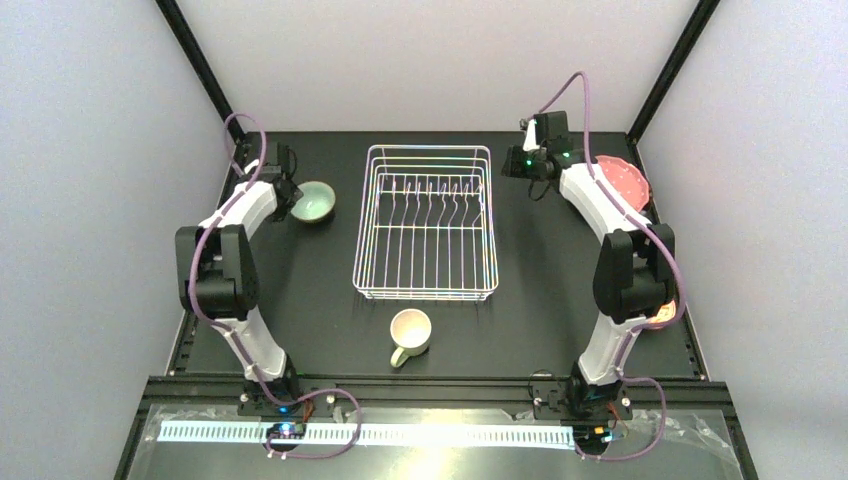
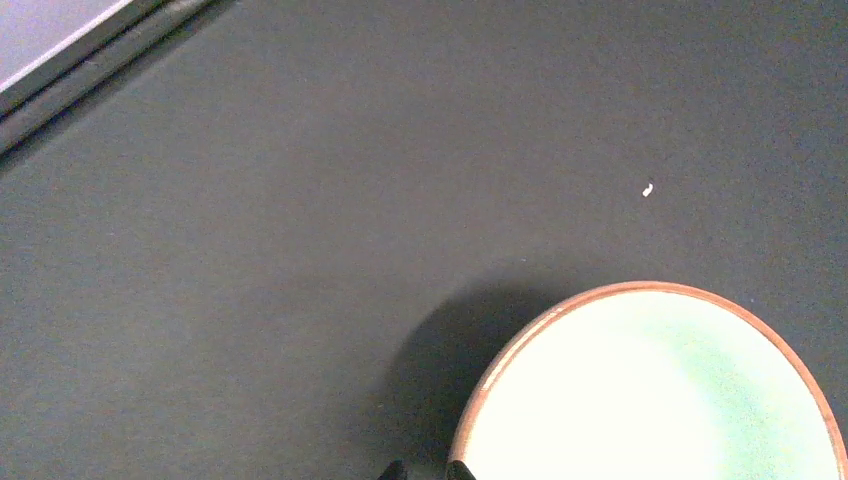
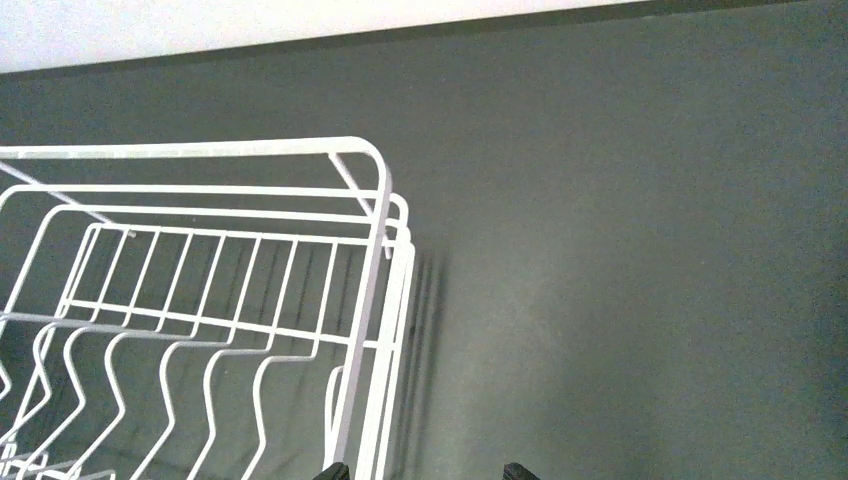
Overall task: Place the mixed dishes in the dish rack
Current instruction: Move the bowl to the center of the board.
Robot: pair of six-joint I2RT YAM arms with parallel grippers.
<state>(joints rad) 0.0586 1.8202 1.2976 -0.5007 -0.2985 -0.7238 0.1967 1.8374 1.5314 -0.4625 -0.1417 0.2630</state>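
One cream ceramic mug lies nearest on the black matte surface, its handle pointing near-left, just in front of the white rectangular wire dish rack at the centre. Left of the rack's far half stands a round pale-green bowl with a brown rim. The left pincer hangs over the bowl's edge, tips only narrowly parted, gripping nothing. The right pincer, tips spread wide, hovers at the rack's far right corner. Farthest right, a round pink plate lies partly hidden behind the right arm.
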